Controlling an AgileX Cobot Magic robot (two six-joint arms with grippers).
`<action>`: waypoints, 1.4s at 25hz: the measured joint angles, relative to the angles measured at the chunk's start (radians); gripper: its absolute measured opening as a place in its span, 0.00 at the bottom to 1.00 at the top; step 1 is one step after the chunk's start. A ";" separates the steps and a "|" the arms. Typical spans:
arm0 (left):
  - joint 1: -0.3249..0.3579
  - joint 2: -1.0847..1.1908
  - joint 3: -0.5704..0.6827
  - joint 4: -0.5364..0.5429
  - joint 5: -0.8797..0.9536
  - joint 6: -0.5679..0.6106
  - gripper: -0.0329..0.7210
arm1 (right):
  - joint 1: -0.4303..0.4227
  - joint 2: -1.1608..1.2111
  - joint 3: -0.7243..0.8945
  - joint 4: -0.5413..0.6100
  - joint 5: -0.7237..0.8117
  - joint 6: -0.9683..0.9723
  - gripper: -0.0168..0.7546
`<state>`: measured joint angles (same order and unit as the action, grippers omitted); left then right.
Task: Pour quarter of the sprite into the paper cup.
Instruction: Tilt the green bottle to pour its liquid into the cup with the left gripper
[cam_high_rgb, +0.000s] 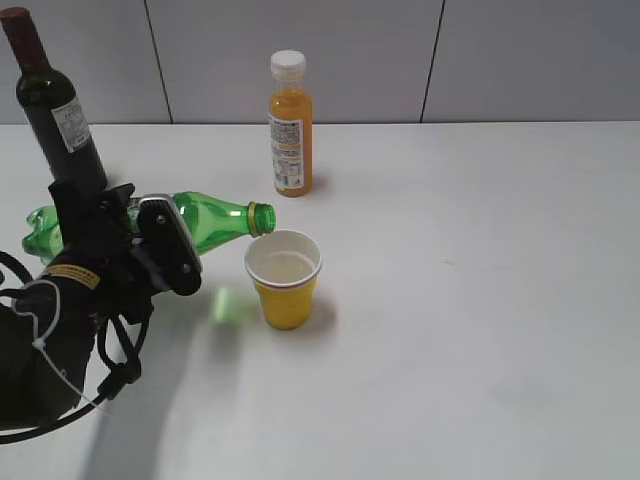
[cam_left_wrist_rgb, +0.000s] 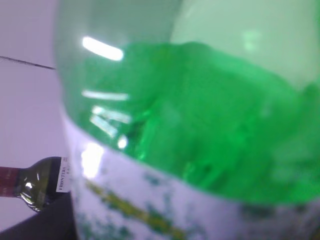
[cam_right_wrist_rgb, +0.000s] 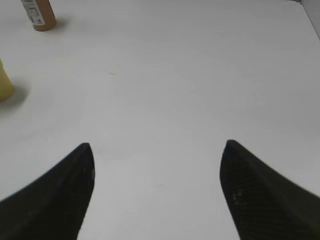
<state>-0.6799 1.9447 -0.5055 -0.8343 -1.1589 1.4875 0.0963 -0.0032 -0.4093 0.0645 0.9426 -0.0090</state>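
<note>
The sprite (cam_high_rgb: 215, 220) is a green bottle tipped nearly flat, its capless neck over the left rim of the paper cup (cam_high_rgb: 284, 280). My left gripper (cam_high_rgb: 150, 245) is shut on the sprite around its label band. The paper cup is yellow with a white inside and stands upright on the table. In the left wrist view the sprite (cam_left_wrist_rgb: 200, 125) fills the frame, and one dark jaw shows beside it at the lower left. My right gripper (cam_right_wrist_rgb: 157, 147) is open and empty over bare table, out of the exterior view. The paper cup's edge (cam_right_wrist_rgb: 4, 82) shows at the left of the right wrist view.
A dark wine bottle (cam_high_rgb: 55, 110) stands at the back left, just behind my left arm; it also shows in the left wrist view (cam_left_wrist_rgb: 42, 182). An orange juice bottle (cam_high_rgb: 290, 125) with a white cap stands behind the cup, and its base shows in the right wrist view (cam_right_wrist_rgb: 39, 14). The white table (cam_high_rgb: 480, 300) extends to the right.
</note>
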 joint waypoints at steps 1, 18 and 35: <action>0.000 0.000 0.000 0.000 -0.001 0.004 0.66 | 0.000 0.000 0.000 0.000 0.000 0.000 0.79; 0.000 0.000 0.000 -0.008 -0.001 0.094 0.66 | 0.000 0.000 0.000 0.000 0.000 -0.001 0.79; 0.000 0.000 0.000 -0.026 -0.001 0.152 0.66 | 0.000 0.000 0.000 0.000 0.000 -0.001 0.79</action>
<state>-0.6799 1.9447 -0.5055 -0.8600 -1.1597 1.6400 0.0963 -0.0032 -0.4093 0.0645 0.9426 -0.0102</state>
